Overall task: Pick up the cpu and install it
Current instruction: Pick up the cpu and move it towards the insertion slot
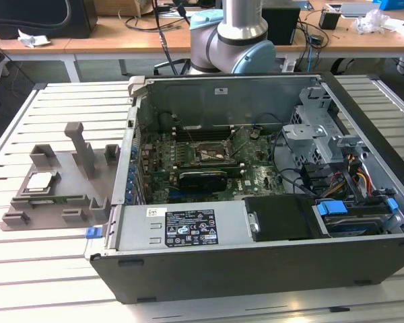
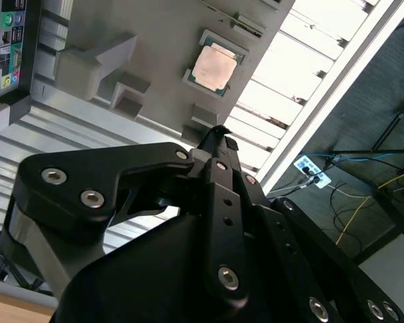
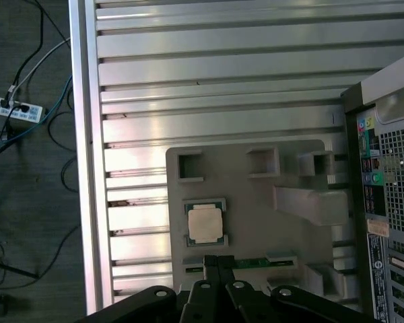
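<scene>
Two fingers pressed together on the gripper (image 3: 213,260), nothing between them, hovering over the near edge of the grey tray (image 3: 249,222). Just ahead of the tips and lower down: the cpu (image 3: 205,224), flat in its tray pocket, untouched. Further out, the slatted counter (image 3: 222,81) and, off to one side, the open computer case (image 1: 222,94). Probably best to open wide, square up to the chip's edges, drop straight down, and pinch gently by the rim.
</scene>
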### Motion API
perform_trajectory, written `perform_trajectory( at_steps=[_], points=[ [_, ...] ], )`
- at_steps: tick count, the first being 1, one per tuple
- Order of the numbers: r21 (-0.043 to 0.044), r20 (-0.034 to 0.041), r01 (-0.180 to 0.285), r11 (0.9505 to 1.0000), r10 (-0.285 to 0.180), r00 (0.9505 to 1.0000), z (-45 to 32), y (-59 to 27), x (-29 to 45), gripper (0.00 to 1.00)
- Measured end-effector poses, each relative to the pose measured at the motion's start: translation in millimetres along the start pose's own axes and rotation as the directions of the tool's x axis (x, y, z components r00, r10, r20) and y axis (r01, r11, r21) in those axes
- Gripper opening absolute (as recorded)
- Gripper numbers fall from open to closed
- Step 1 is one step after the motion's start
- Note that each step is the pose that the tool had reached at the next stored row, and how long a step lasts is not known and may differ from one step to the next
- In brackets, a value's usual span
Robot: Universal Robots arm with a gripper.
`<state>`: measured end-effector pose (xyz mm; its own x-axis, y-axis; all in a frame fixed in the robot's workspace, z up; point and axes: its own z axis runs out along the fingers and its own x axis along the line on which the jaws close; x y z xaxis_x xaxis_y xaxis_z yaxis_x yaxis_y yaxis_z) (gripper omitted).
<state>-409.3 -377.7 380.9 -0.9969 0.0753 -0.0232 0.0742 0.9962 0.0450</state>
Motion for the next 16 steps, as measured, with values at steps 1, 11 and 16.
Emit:
perform_trajectory(
  at_steps=[1, 11, 16],
  points=[
    [-0.0001, 0.0001, 0.0, 1.0, 0.0, 1.0, 0.0, 0.0, 0.0, 0.11],
    [0.0019, 0.0002, 0.0, 1.0, 0.0, 1.0, 0.1, 0.0, 0.3, 0.72],
    [0.0809, 0.0031, 0.037, 0.996, -0.037, 0.9993, 0.1, 0.1, 0.2, 0.72]
  ],
)
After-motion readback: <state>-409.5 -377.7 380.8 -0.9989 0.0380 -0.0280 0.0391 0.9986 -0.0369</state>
